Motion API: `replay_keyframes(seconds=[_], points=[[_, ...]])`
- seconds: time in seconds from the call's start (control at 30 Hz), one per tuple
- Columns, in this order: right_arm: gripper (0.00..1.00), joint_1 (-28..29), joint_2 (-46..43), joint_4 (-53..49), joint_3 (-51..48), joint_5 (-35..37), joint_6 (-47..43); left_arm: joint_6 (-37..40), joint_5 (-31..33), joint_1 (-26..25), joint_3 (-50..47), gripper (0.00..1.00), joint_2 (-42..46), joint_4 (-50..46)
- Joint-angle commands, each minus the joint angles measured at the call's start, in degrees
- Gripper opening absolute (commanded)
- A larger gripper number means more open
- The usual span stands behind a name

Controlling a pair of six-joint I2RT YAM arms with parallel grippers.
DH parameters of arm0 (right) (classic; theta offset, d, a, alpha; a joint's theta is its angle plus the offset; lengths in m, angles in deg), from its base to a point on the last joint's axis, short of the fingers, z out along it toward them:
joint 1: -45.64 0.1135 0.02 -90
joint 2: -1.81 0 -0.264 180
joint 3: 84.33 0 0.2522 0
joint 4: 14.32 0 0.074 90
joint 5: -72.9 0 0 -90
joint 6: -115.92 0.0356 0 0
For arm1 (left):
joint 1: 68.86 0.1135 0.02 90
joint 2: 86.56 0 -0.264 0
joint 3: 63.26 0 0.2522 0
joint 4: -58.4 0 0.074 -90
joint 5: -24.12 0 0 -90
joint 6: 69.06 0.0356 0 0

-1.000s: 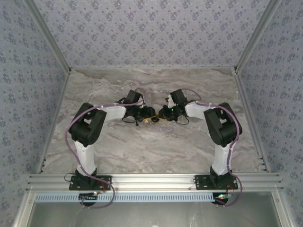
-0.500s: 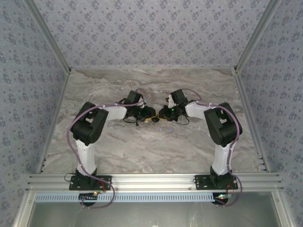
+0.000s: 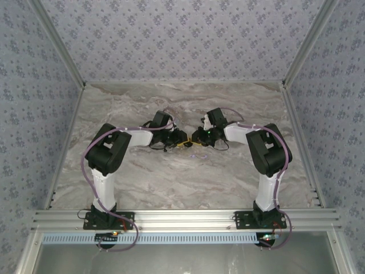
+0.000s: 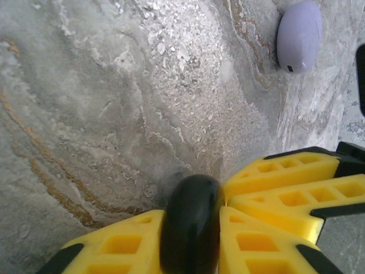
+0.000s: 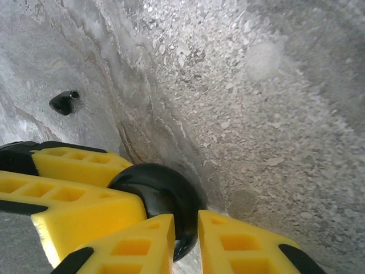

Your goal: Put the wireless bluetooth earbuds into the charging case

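**Spotter:** Where's the case?

**Me:** My left claw [image 4: 193,214] is pinching the black charging case [image 4: 191,240] edge-on, mid-worktop [image 4: 114,85]. My right claw [image 5: 187,220] is right up at that same case from the opposite side.

**Spotter:** Buds?

**Me:** I see one black earbud [image 5: 64,102] lying loose on the worktop, apart from both claws. The lilac case [image 4: 299,35] lies farther off.

both YAMs same look: left arm [image 3: 105,154], right arm [image 3: 268,149] = chunky black joints, white links, lilac cables looping outside, black bases bolted on aluminium rail [image 3: 182,218]. left gripper [image 4: 192,211], right gripper [image 5: 185,217]: yellow fingers [image 4: 120,245], honeycomb-ish cutouts, black trim.
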Motion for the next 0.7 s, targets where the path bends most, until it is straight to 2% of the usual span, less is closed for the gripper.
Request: replay_keyframes(seconds=[0.0, 0.2, 0.33, 0.67], points=[[0.24, -0.1, -0.8, -0.5, -2.2, 0.6, 1.1, -0.5, -0.2, -0.6, -1.3, 0.21, 1.1, -0.4], [0.36, -1.4, -7.7, 0.0, -5.2, 1.4, -0.3, 0.5, 1.7, 0.8, -4.0, 0.20, 6.4, 0.4], [0.40, -2.5, -12.8, 0.0, -6.6, 1.0, -2.9, 3.2, 1.0, 1.5, -4.8, 0.20, 10.1, 0.5], [0.46, -5.3, -23.5, 4.1, -10.2, -8.5, -7.6, 6.6, -5.3, 3.1, -8.7, 0.20, 19.6, 7.9]])
